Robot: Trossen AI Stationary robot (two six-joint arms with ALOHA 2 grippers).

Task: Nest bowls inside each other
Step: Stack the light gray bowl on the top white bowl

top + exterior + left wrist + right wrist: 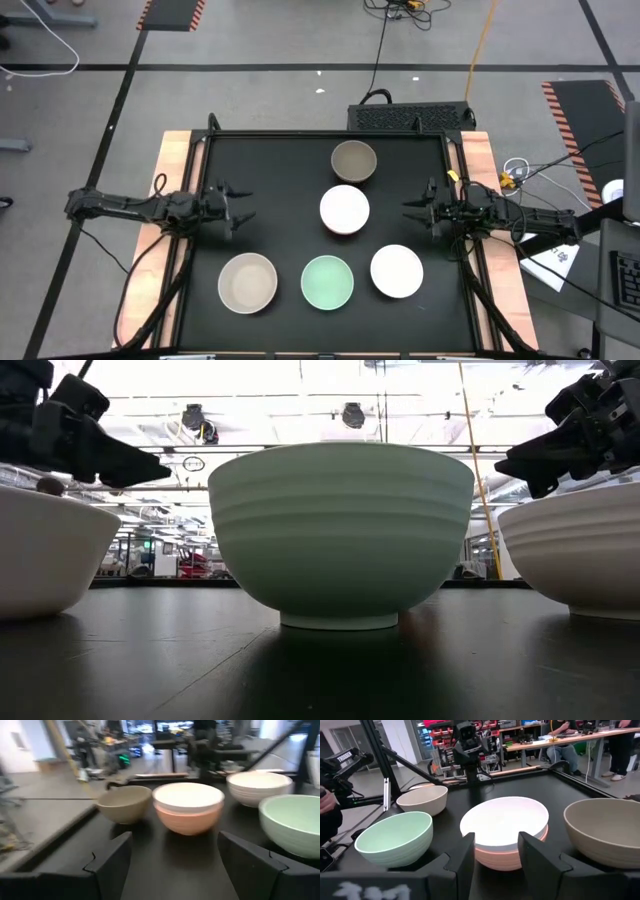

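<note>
So on the black surface (280,180) there's a white bowl (344,208) already sitting inside the salmon-orange bowl (189,821), right about the middle. A dark grey-brown bowl (353,161) sits just behind it, and along the front edge there's a beige-grey bowl (247,282), a ribbed mint green bowl (327,281) and a second white bowl (396,271). Left end effector (243,206) hovers at the left side, fingers spread and empty. Right end effector (410,210) is at the right side, also parted, holding nothing.
</note>
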